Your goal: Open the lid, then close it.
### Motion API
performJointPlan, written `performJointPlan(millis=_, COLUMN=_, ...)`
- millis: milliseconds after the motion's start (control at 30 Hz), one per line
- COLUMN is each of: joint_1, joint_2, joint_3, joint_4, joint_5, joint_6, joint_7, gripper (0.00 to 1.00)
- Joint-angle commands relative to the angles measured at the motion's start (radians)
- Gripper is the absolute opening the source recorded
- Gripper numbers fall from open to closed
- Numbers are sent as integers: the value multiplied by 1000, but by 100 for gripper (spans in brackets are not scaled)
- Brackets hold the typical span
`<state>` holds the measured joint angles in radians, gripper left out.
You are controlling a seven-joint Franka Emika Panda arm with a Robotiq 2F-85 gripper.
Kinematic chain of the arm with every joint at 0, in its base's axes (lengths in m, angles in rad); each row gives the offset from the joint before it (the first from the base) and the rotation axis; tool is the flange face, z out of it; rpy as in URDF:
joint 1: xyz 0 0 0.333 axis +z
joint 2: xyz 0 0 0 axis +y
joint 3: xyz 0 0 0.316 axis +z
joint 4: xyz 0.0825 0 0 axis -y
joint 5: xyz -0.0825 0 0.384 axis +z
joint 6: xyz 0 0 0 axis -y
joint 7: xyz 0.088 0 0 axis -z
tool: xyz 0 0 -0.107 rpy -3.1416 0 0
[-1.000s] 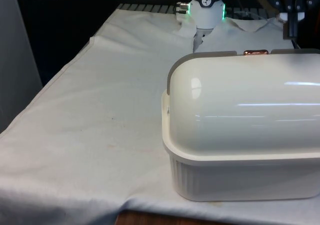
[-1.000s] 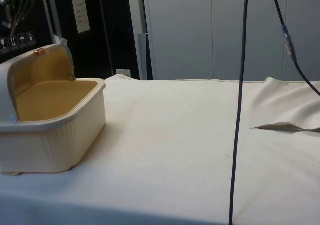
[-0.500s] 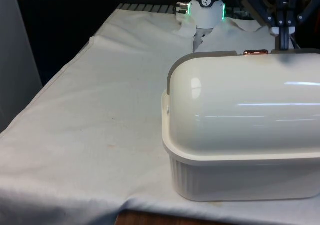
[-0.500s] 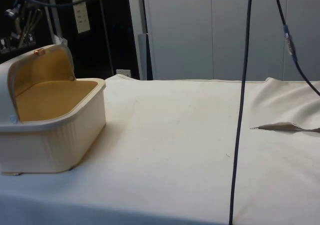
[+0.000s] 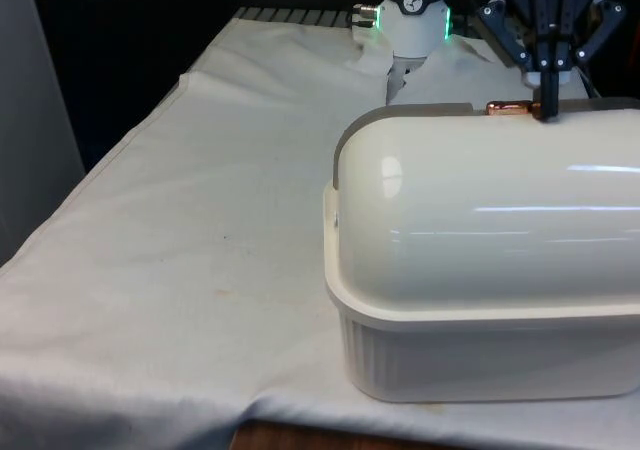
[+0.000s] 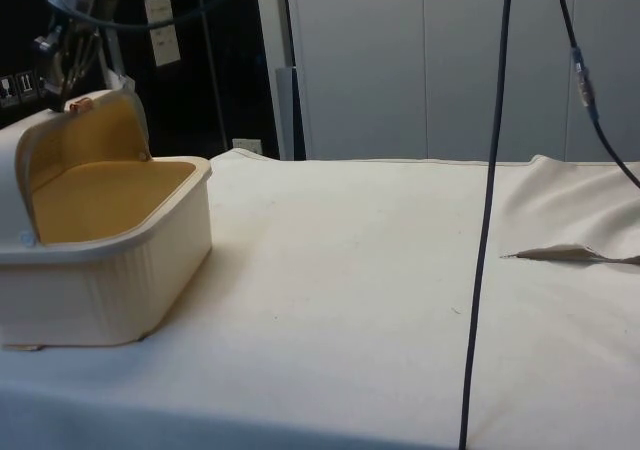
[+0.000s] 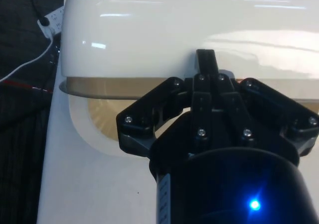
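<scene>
I see tabletop [image 5: 200, 220] under white cloth. Box [image 5: 480, 350] at front view's right, lid [image 5: 480, 200] rolled back, inside open in side view. Jaws closed, gripper [image 5: 548, 110] touching lid edge beside copper handle [image 5: 510, 106].

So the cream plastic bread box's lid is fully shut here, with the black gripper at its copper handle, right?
Not quite. The cream plastic bread box has its lid rolled open: the side view shows the yellowish inside. The black gripper is indeed at the copper handle on the lid's edge.
</scene>
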<state>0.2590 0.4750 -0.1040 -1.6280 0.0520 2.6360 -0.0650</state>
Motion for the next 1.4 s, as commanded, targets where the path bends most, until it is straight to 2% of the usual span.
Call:
performJointPlan(millis=0, joint_1=-4, joint_2=5, joint_3=6, joint_4=-2, joint_5=6, joint_6=-8, joint_7=-8, gripper=0)
performJointPlan(millis=567, joint_1=0, joint_2=4, joint_3=0, joint_4=8, joint_5=0, joint_6=-5, joint_7=0, gripper=0)
performJointPlan(millis=867, joint_1=-1, joint_2=-7, joint_3=-4, joint_4=38, joint_5=-2, joint_6=-50, joint_7=1, gripper=0)
performJointPlan(millis=1367, joint_1=-2, joint_2=3, joint_3=-2, joint_4=48, joint_5=0, joint_6=-68, joint_7=-1, gripper=0)
